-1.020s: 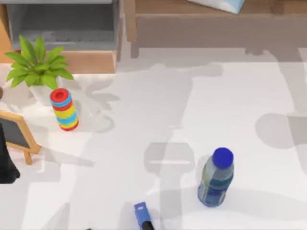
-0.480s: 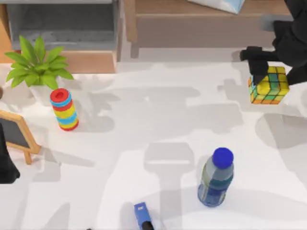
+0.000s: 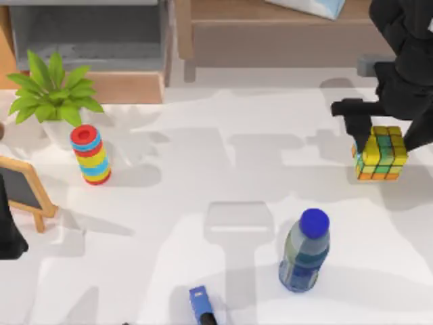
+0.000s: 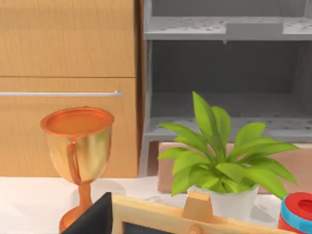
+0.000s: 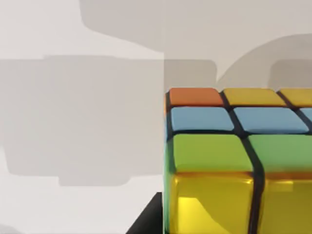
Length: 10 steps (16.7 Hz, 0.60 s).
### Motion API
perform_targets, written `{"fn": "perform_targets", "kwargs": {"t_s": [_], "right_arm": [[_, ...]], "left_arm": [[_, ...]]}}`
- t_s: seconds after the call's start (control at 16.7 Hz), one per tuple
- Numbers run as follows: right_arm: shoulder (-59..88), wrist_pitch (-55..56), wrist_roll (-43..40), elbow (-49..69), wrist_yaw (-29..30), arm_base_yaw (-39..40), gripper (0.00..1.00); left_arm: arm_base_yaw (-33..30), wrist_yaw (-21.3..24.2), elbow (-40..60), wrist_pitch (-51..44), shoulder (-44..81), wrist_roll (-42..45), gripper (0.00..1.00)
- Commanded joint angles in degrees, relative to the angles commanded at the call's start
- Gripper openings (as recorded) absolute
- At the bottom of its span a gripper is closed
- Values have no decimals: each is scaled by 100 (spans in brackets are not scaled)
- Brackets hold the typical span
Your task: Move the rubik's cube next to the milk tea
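Cube held near the table's right edge
The right gripper [image 3: 380, 139] clamps the rubik's cube [image 3: 380, 154] up-right of the milk tea [image 3: 304, 254], with bare white table [image 3: 223, 176] between; wooden cabinets line the far edge.

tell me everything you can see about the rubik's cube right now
The rubik's cube is a small 3x3 puzzle cube with dark grid lines and glossy plastic-looking squares: yellow and green on top, orange along its lower edge, with blue and orange ones in the right wrist view. It sits level at the table's right side, up and to the right of the milk tea, apart from it. The right gripper is around it from above; whether it rests on the table is unclear.
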Motion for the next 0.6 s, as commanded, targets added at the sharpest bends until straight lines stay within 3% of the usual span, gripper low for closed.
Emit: {"fn": "perform_targets", "kwargs": {"t_s": [0.6], "right_arm": [[-291, 151, 500, 384, -74, 257, 0]], "left_arm": [[0, 0, 0, 0, 0, 0, 100]]}}
